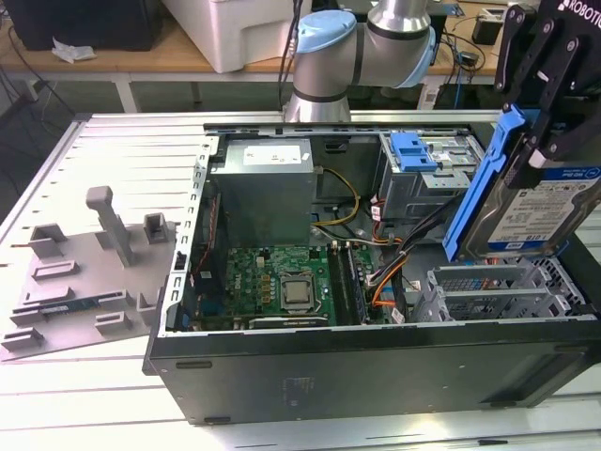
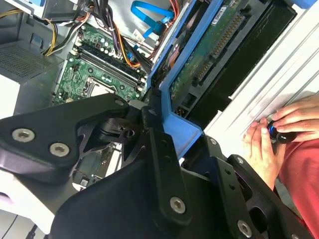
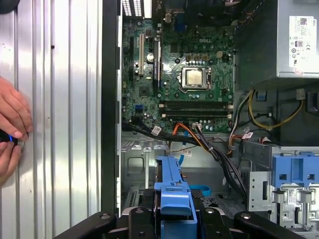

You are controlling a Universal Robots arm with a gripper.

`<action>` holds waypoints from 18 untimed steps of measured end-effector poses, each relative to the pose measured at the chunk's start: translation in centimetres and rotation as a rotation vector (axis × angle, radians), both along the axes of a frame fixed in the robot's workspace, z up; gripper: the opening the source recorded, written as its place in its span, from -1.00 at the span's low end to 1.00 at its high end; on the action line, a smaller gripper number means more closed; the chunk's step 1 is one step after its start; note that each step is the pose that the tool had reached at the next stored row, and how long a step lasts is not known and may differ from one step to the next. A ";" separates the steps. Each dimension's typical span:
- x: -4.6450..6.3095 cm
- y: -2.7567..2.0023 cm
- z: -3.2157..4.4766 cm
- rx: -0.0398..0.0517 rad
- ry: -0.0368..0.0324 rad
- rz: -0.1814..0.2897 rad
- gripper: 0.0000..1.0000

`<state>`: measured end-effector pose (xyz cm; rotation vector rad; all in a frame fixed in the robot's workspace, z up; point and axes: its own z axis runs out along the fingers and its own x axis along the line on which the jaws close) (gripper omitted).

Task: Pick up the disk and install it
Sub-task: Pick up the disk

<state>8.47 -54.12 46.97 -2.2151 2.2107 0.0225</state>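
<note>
— Slatted metal table (image 1: 113, 150) in the exterior view, computer case (image 1: 376, 366) lying open on its side, presumably for reach from above. Where's the disk (image 1: 540, 216)?
— Tilted on edge over the case's end at that view's right, gripper (image 1: 540, 150) clamped on its blue rail (image 1: 479, 188).
— Second wrist view?
— Fingers (image 2: 159, 149) pinch the rail; a person's hand (image 2: 276, 134) rests on the table beside the case.
— First wrist view?
— Disk edge-on over the open interior, motherboard (image 3: 184, 74) beyond; likely held slim for a bay.
</note>
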 end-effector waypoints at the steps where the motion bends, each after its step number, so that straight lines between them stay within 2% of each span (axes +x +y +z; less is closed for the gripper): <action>1: 0.0 -0.01 -0.04 -0.0001 -0.0005 0.000 -0.25; 6: 0.0 -0.13 -0.28 0.0000 -0.0032 -0.001 -0.25; 12: 0.0 -0.16 -0.29 -0.0003 -0.0032 -0.001 -0.25; 18: -0.1 -0.16 -0.62 0.0001 -0.0032 -0.001 -0.25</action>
